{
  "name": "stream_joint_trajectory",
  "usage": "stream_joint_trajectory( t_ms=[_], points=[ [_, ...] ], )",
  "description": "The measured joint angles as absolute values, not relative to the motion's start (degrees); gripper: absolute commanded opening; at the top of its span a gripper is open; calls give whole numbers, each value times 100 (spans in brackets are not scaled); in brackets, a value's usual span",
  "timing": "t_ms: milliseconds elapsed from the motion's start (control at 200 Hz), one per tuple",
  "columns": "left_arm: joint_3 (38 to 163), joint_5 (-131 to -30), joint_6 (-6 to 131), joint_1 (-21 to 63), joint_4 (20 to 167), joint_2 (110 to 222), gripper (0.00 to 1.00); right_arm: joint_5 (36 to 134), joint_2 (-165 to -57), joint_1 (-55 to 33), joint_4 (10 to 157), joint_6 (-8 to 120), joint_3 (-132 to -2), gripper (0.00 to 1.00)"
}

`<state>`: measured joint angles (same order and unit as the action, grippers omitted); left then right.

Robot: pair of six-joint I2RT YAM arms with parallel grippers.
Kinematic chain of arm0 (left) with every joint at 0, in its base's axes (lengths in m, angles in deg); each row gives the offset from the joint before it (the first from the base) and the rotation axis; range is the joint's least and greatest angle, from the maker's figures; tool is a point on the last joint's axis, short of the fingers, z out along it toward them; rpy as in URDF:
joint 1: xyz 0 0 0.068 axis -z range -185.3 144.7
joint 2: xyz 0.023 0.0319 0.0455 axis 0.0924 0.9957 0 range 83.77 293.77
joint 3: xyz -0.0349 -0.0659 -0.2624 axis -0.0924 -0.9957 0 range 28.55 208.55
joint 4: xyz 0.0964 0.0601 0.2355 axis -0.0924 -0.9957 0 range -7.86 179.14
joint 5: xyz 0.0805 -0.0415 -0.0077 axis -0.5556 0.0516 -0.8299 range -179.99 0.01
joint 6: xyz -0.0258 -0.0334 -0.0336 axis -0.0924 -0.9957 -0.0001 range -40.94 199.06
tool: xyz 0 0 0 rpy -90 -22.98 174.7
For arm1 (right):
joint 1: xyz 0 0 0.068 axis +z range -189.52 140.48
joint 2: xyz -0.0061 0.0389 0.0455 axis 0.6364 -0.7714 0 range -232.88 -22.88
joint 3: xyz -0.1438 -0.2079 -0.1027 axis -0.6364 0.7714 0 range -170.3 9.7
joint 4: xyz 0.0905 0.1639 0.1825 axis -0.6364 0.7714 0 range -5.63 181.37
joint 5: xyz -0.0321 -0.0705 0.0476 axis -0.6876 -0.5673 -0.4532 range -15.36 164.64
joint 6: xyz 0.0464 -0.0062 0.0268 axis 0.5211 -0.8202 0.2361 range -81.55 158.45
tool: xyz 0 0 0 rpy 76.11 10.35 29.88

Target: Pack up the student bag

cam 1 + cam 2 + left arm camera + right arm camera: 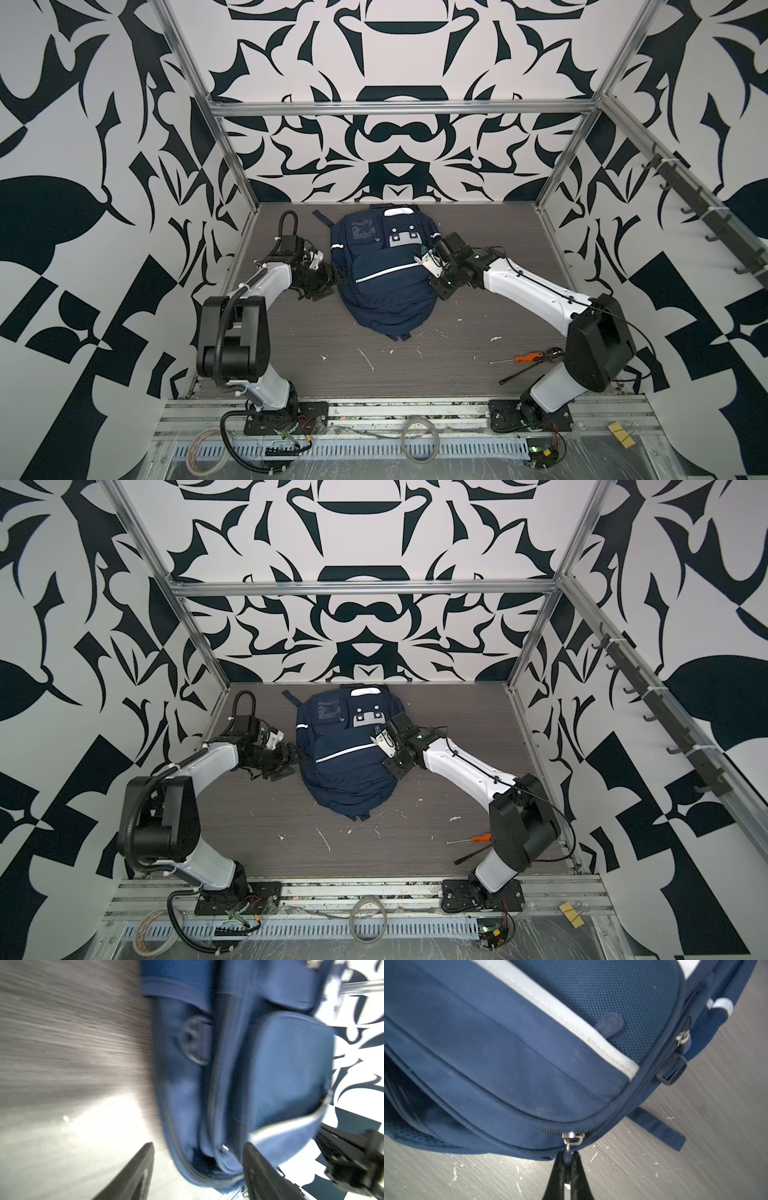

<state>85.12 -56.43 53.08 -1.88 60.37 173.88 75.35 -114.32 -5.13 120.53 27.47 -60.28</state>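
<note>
Zip work is the step in hand: the bag (384, 274) lies flat on its back at the far middle of the table (374, 365), front panel up, and the right gripper (568, 1156) is clenched on the zip pull (568, 1150), dark fingers pinching the small metal tab just below the silver slider (572, 1137) at the bag's curved edge. The left gripper (198, 1147) is released, fingers spread wide and empty just beside the bag's other side. That view is smeared, so I can't tell whether it touches the fabric. Opening or closing? Hard to call from here. My read is that the next move calls for a steady pull along the curve of the zip track, with the left gripper pinning the soft body so the whole bag doesn't slide or bunch. The bag is navy woven cloth, padded and rounded, with a dimpled mesh-like panel, a pale rubbery stripe (556, 1016) running across it and fine dark zip teeth. The table is grey with a streaky grain, scuffed with white flecks
</note>
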Motion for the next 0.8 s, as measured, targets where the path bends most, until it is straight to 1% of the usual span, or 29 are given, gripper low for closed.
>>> stream_joint_trajectory(
  t_ms=[20,50,65,110,260,270,290,435,605,705,800],
  points=[
    [8497,-5635,5289,-151,6030,17272,75,7533,-11432,-500,12049,2810,-6028,0],
    [8460,-5628,5243,-94,6030,17082,75,7524,-11434,-470,12042,2902,-6028,0],
    [8438,-5628,5195,-68,6032,16992,78,7511,-11434,-452,12038,2944,-6028,0],
    [8375,-5584,5098,59,6008,16719,82,7480,-11443,-376,12016,3062,-6032,0],
    [7839,-5276,4467,596,6207,16015,84,7587,-11483,59,11931,3342,-6069,0],
    [7789,-5261,4427,609,6229,15982,87,7607,-11483,92,11922,3361,-6069,0],
    [7629,-5213,4268,649,6310,15873,89,7653,-11483,160,11882,3407,-6071,0],
    [6727,-5106,3352,655,6782,15362,88,8001,-11480,534,11664,3683,-6074,0],
    [6593,-5060,2838,655,7401,15716,86,8350,-11474,737,11576,3888,-6074,0],
    [6600,-5051,2666,655,7630,16129,61,8438,-11474,785,11570,3965,-6074,0],
    [6556,-5053,2395,644,8037,16448,49,8444,-11474,763,11563,4072,-6074,0]
  ],
)
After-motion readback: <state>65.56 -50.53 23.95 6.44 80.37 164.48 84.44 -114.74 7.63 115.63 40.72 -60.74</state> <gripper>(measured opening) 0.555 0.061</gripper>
